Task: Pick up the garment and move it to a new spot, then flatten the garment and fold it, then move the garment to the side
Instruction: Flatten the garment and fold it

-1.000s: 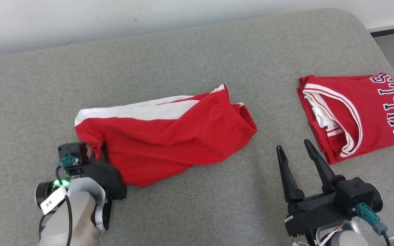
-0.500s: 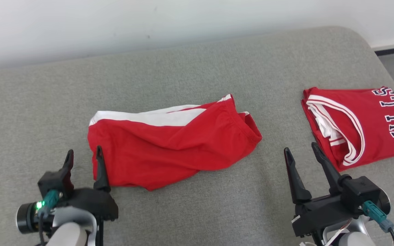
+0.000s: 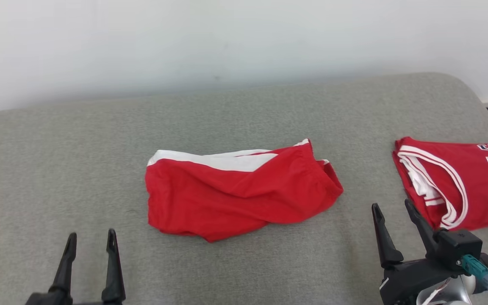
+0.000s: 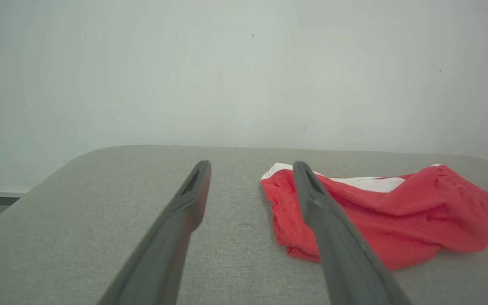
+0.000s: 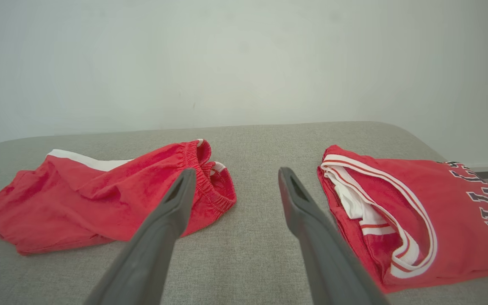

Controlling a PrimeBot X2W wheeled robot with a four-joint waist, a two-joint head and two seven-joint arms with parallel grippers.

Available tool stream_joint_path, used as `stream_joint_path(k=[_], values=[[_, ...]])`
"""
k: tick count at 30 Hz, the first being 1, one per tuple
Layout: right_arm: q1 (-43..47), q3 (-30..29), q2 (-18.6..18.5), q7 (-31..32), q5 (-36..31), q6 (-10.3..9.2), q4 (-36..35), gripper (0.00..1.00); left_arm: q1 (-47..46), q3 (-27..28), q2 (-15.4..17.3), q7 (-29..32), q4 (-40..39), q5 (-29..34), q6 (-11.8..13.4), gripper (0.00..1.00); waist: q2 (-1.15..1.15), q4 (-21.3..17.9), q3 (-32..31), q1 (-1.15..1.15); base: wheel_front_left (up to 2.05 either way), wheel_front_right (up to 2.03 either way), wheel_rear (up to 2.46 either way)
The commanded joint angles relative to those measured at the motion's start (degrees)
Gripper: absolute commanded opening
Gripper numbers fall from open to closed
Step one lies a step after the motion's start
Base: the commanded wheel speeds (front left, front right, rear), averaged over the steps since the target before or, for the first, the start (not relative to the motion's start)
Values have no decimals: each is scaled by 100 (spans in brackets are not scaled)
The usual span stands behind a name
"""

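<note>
1. Crumpled red shorts with a white side stripe (image 3: 235, 199) lie at frame centre on the grey upholstered surface (image 3: 57, 169); a folded red lettered jersey (image 3: 460, 186) lies at right.
2. Left gripper (image 3: 91, 234), lower left, and right gripper (image 3: 392, 204), lower right: fingers parted, holding nothing.
3. Suggested grasp: pinch opposite edges through all layers, then lift evenly.

Head cam: jersey (image 3: 460, 182) cut by R edge, lettering incomplete. Left gripper (image 3: 91, 234) body cut off at bottom edge; fingers (image 3: 112, 262) in frame. L wrist cam: jersey just a red sliver at R edge. Shorts (image 3: 235, 195): lower layers hidden under fold.
</note>
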Motion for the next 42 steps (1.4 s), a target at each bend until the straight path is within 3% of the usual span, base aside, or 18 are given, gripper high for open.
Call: stream_joint_path(k=[1,8,9,10,15,20,24,33,42], values=[[-2,6,-40,117,100,-15,65,100,205,99,-80,-8,-72,73,-112,100,0,193,-130,1,0,0,0],[-530,176,-227,1079,493,-15,348,100,608,355,-340,-8,-137,324,-445,100,0,339,-138,1,0,0,0],[-835,112,-205,1518,580,-15,465,100,626,430,-410,-8,-165,347,-541,100,0,384,-95,1,0,0,0],[-835,112,-205,1518,580,-15,465,100,626,430,-410,-8,-165,347,-541,100,0,384,-95,1,0,0,0],[-1762,-157,-145,2776,671,-15,873,100,582,476,-589,-8,-137,461,-690,100,0,533,61,1,0,0,0],[-2589,-489,-41,3886,407,-15,1437,100,374,421,-701,-8,-51,520,-835,100,0,728,239,1,0,0,0],[-3034,-742,66,4380,-5,-15,1812,100,245,365,-759,-8,-28,530,-905,100,0,883,408,1,0,0,0],[-3482,-1235,224,4345,-732,-15,2370,100,78,314,-792,-8,19,511,-942,100,0,1062,714,1,0,0,0],[-3608,-1178,239,3995,-622,-15,2642,100,-76,198,-798,-9,25,405,-869,100,0,1043,785,1,0,0,0]])
